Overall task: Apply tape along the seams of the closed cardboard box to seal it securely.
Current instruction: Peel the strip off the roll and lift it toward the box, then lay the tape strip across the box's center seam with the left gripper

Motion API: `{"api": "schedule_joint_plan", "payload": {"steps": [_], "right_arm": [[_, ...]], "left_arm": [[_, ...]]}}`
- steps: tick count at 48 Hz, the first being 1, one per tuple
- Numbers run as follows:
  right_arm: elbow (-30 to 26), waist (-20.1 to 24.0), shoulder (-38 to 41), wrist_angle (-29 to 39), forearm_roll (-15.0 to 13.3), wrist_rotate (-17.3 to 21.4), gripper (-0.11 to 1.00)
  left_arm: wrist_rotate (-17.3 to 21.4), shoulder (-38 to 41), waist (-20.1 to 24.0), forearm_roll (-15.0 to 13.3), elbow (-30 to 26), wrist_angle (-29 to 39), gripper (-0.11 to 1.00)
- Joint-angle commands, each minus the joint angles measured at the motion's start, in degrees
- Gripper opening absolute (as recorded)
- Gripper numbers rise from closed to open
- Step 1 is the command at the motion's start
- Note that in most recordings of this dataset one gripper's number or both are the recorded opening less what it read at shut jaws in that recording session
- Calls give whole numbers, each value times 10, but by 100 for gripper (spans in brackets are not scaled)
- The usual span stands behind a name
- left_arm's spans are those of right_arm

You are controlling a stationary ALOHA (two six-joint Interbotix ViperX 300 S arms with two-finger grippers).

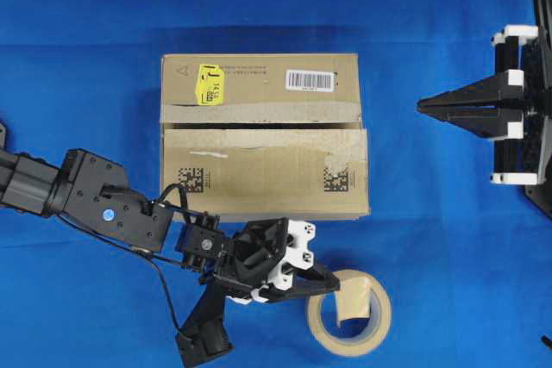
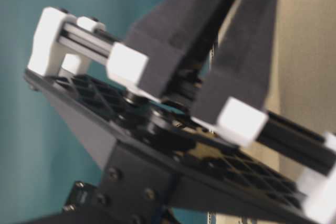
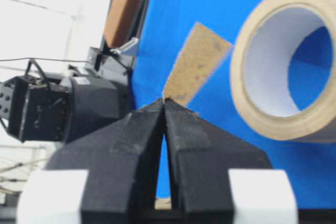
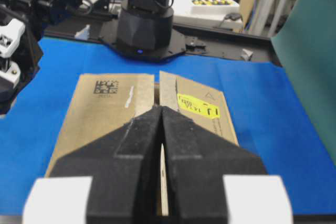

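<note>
Honestly, my table-level view is blocked by blurred gripper parts. Left gripper [image 3: 164,100] pinches the tape [image 3: 195,65]; right gripper [image 4: 160,109] is closed, empty. Yellow sticker [image 1: 210,84] print is unreadable.

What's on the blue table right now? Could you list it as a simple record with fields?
box: brown cardboard box, flaps closed, centre seam not yet taped
tape roll: beige roll lying flat in front of the box
tape piece: short strip pinched at its end by the left gripper
right gripper: shut, empty, beside the box
surface: blue cloth
</note>
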Motion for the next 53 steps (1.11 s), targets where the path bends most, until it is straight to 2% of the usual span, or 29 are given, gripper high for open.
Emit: {"api": "schedule_joint_plan", "payload": {"steps": [1,10,20,32,39,53], "right_arm": [[-7,1,2,-2,-1,1,-2],[-8,1,0,-4,-1,2,-2],[-8,2,1,-5,-1,2,-2],[-8,2,3,-5,-1,2,-2],[-7,2,4,-5,-1,1,-2],[-7,1,6,-5,-1,1,-2]], "left_arm": [[-2,-22,4,-2,-14,2,0],[7,-45,7,-2,-4,2,0],[14,-120,30,1,39,1,0],[18,-200,85,3,107,-17,0],[34,-228,129,3,140,-34,0],[35,-235,170,3,150,-33,0]]}}
